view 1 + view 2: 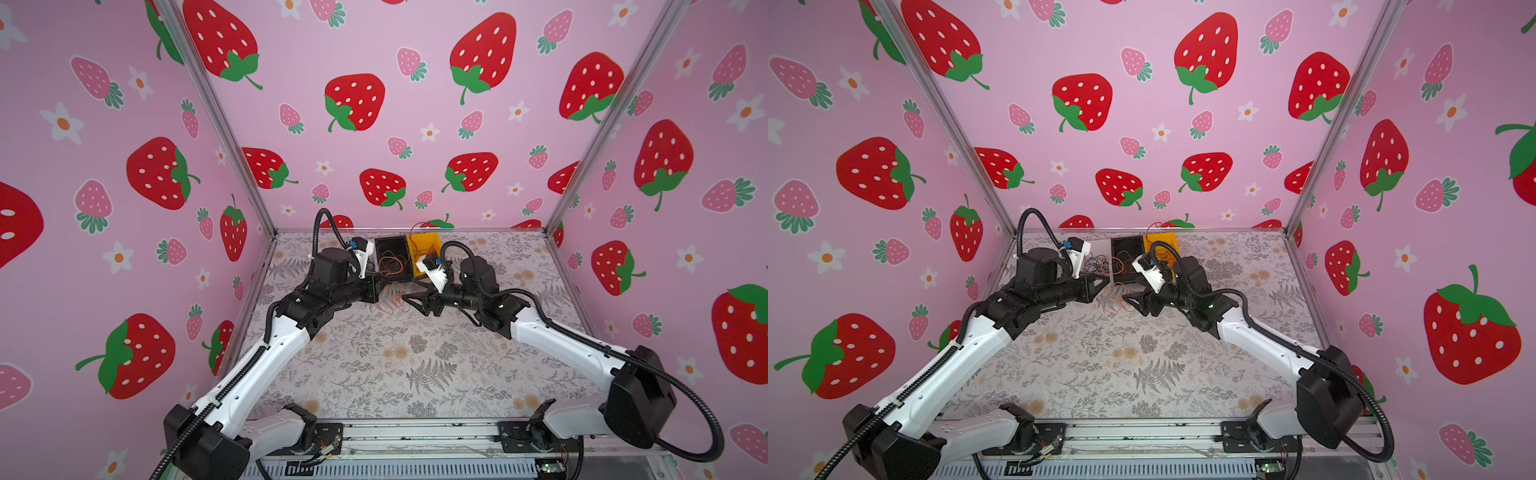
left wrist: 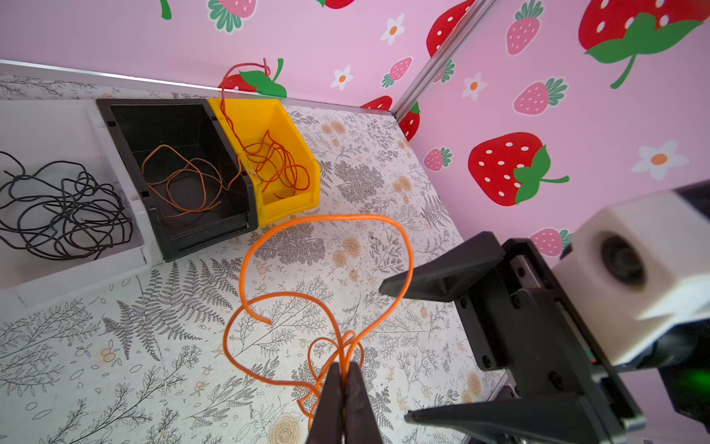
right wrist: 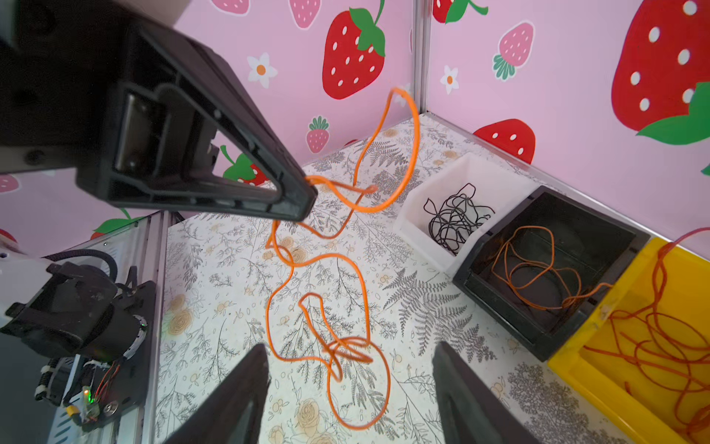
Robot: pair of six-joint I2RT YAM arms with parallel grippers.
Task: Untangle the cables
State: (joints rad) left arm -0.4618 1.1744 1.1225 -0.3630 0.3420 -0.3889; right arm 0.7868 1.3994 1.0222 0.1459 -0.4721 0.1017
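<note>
A thin loose orange cable (image 2: 330,217) is seen in springy, overlapping loops, gathered to a knot where it is pinched by the tightly closed left gripper (image 2: 343,371). Its coils hang from that grip in mid-air above the fern-patterned table (image 1: 415,374), just in front of three bins at the far edge. Tangled black cables (image 2: 65,215) are held in the white bin (image 2: 77,269), another orange cable (image 2: 180,180) in the black bin (image 2: 161,238), and red cables (image 2: 276,161) in the yellow bin (image 2: 284,130), with one red strand rising over its back rim. Both arms are stretched forward with elbows turned outward, grippers pointed at each other. The right gripper (image 3: 350,348) is spread wide, with nothing clamped, facing the hanging loops.
</note>
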